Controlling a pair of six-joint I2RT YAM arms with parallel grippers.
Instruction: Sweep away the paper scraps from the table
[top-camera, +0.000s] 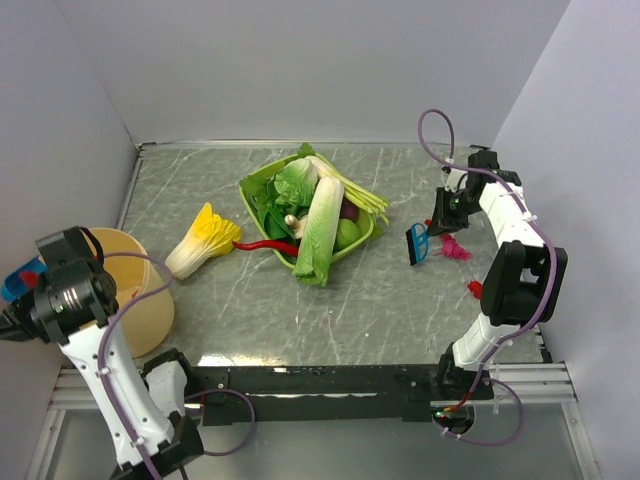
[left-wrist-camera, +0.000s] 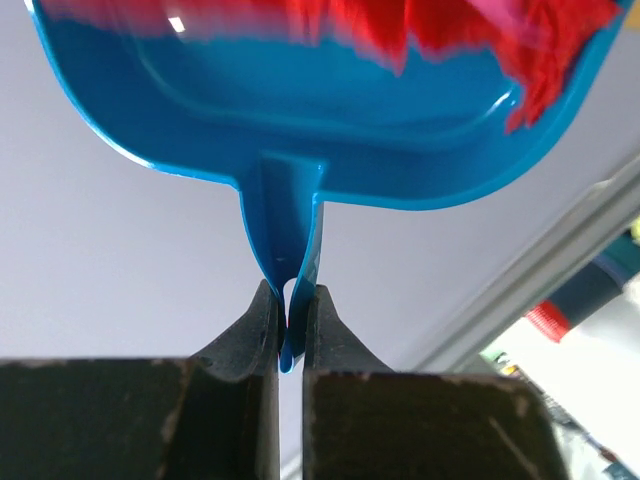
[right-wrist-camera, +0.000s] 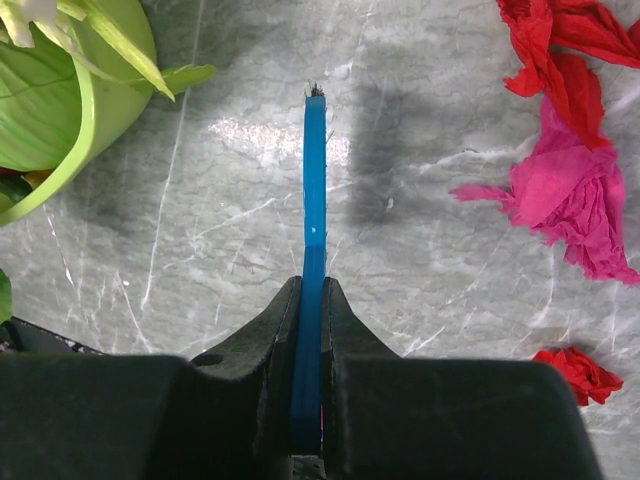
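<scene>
The left fingers (left-wrist-camera: 278, 322) are clenched on the handle of the dustpan (left-wrist-camera: 330, 120), which is raised near the bucket (top-camera: 130, 290) with red scraps (left-wrist-camera: 370, 25) in it. The right fingers (right-wrist-camera: 296, 305) grasp the brush (right-wrist-camera: 315, 180), just beside pink and red scraps lying on the desk (top-camera: 400, 300). One load looks gathered but not yet dumped, and those few are left to sweep.

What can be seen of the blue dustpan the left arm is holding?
The dustpan is glossy blue plastic: a shallow rounded tray with a raised rim and a short handle. The shut jaws of the left gripper pinch that handle. Held in the air, it carries red and pink paper scraps.
</scene>
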